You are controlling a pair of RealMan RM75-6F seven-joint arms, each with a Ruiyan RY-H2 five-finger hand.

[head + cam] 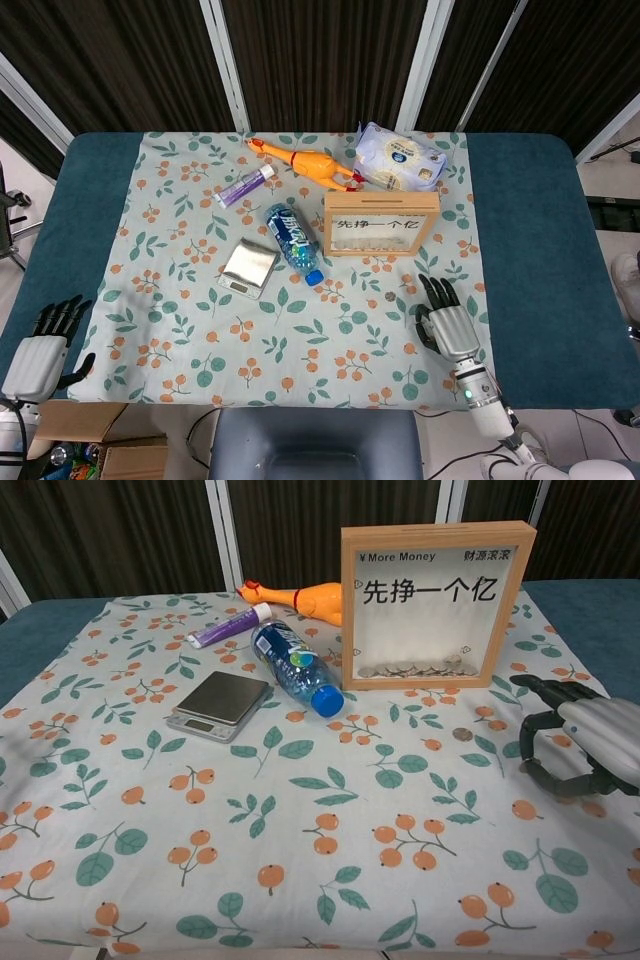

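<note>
The right hand [447, 322] is seen near the front right of the floral cloth [180, 300], palm down, its thumb and index finger arched with their tips together. A small coin [462, 734] lies on the cloth just beside the fingertips, apart from them as far as the chest view allows. Beyond the coin, a wooden frame box [381, 223] stands upright, with coins gathered at its bottom. To its left lie a water bottle [293, 242] on its side and a small scale [248, 267]. Further back, a purple tube [243, 186], a rubber chicken [305, 162] and a wipes pack [399, 158] are found. The left hand [40, 348] is held off the table's front left corner, fingers extended and empty.
</note>
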